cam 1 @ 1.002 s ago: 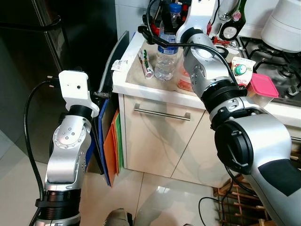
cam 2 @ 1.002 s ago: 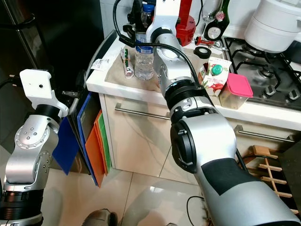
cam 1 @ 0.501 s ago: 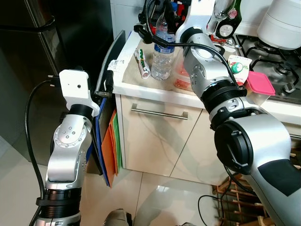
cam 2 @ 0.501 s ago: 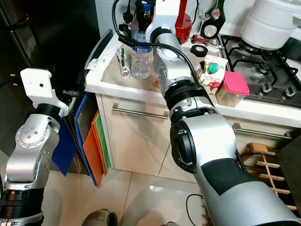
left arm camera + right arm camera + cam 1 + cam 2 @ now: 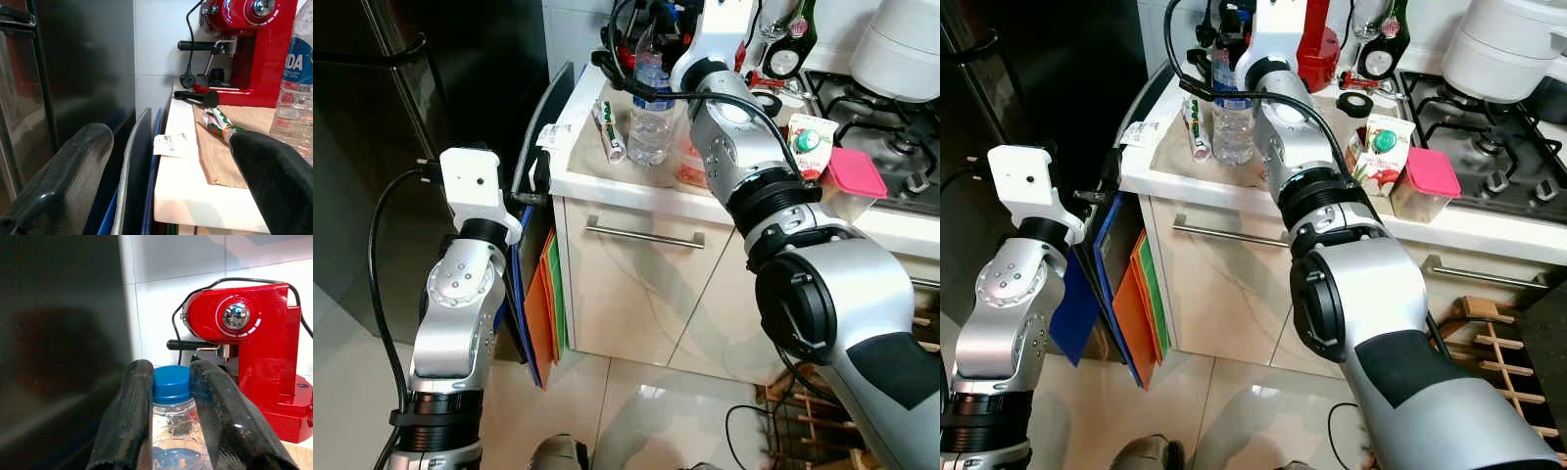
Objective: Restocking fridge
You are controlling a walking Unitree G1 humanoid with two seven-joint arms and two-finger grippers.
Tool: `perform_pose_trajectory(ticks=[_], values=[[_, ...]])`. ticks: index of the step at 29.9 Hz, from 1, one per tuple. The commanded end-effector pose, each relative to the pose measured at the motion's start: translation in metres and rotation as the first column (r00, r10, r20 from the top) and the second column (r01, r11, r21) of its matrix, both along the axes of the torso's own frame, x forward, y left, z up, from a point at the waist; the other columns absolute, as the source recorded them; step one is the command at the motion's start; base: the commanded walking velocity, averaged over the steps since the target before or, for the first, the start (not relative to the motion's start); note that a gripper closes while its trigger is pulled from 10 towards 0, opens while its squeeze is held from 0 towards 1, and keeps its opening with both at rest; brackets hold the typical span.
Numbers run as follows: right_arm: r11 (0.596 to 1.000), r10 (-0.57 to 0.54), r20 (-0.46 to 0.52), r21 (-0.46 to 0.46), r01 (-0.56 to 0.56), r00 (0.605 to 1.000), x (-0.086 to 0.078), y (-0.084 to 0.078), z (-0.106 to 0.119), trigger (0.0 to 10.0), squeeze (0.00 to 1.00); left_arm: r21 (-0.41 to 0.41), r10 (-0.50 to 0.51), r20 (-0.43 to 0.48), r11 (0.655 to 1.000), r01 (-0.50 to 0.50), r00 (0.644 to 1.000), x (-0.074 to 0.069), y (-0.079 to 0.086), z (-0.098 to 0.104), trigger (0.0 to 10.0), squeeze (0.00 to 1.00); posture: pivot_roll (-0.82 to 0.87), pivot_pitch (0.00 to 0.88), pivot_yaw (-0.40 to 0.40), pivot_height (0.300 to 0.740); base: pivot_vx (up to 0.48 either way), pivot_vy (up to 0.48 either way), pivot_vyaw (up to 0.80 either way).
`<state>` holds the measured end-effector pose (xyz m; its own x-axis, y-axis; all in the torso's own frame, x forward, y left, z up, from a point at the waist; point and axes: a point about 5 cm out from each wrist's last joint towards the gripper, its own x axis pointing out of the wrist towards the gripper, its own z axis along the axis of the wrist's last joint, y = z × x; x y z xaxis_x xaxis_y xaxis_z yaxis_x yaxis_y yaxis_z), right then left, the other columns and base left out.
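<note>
A clear water bottle (image 5: 649, 132) with a blue cap and label stands on a beige mat on the white counter (image 5: 607, 181). My right arm reaches over the counter to it. In the right wrist view my right gripper (image 5: 170, 377) is shut on the blue cap (image 5: 171, 381), one black finger on each side. The dark fridge (image 5: 372, 147) stands to the left of the counter. My left gripper (image 5: 171, 142) is open with nothing between its fingers, held at the gap between fridge and counter edge (image 5: 533, 181).
A red espresso machine (image 5: 244, 333) stands behind the bottle. A tube (image 5: 610, 132) and a receipt (image 5: 551, 135) lie beside it. A juice carton (image 5: 808, 147), a pink-lidded box (image 5: 855, 181) and the stove (image 5: 891, 147) are to the right. Coloured boards (image 5: 543, 304) lean beside the cabinet.
The camera has shifted a little, so the counter sits further left in view. My right wrist has turned slightly over the bottle. The left arm has hardly moved.
</note>
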<state>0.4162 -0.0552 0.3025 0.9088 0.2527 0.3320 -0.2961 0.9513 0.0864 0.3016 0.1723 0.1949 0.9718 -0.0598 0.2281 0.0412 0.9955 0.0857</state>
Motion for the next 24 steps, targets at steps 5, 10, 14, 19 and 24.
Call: perform_pose_trajectory(ticks=[5,10,14,19,24], values=[[1.0,0.008,-0.013,0.018,-0.008,1.0,0.0,-0.002,-0.008,0.0,0.0,0.008,-0.021,-0.006,1.0,0.021,1.0,0.003,-0.004,0.001,10.0,0.0,0.22,0.035,-0.028,0.732,0.0,0.0,0.0],[1.0,-0.008,0.041,0.03,0.007,0.999,-0.002,-0.006,-0.005,0.0,0.0,0.01,-0.028,-0.01,1.0,0.028,1.0,0.006,-0.005,0.001,10.0,0.0,0.21,0.024,-0.021,0.732,0.0,0.0,0.0],[0.999,-0.043,0.127,0.029,0.039,0.991,-0.004,-0.013,0.008,0.0,0.0,0.012,-0.033,-0.01,0.999,0.033,0.999,0.008,-0.006,0.001,10.0,0.0,0.2,0.017,-0.018,0.732,0.0,0.0,0.0],[0.997,-0.074,0.19,0.028,0.07,0.979,-0.006,-0.019,0.019,0.0,0.0,0.015,-0.039,-0.011,0.999,0.039,0.999,0.009,-0.007,0.001,10.0,0.0,0.2,0.011,-0.014,0.732,0.0,0.0,0.0],[0.995,-0.097,0.19,0.033,0.092,0.977,-0.005,-0.022,0.021,0.0,0.0,0.019,-0.043,-0.009,0.999,0.043,0.999,0.009,-0.007,0.001,10.0,0.0,0.2,0.012,-0.013,0.732,0.0,0.0,0.0]])
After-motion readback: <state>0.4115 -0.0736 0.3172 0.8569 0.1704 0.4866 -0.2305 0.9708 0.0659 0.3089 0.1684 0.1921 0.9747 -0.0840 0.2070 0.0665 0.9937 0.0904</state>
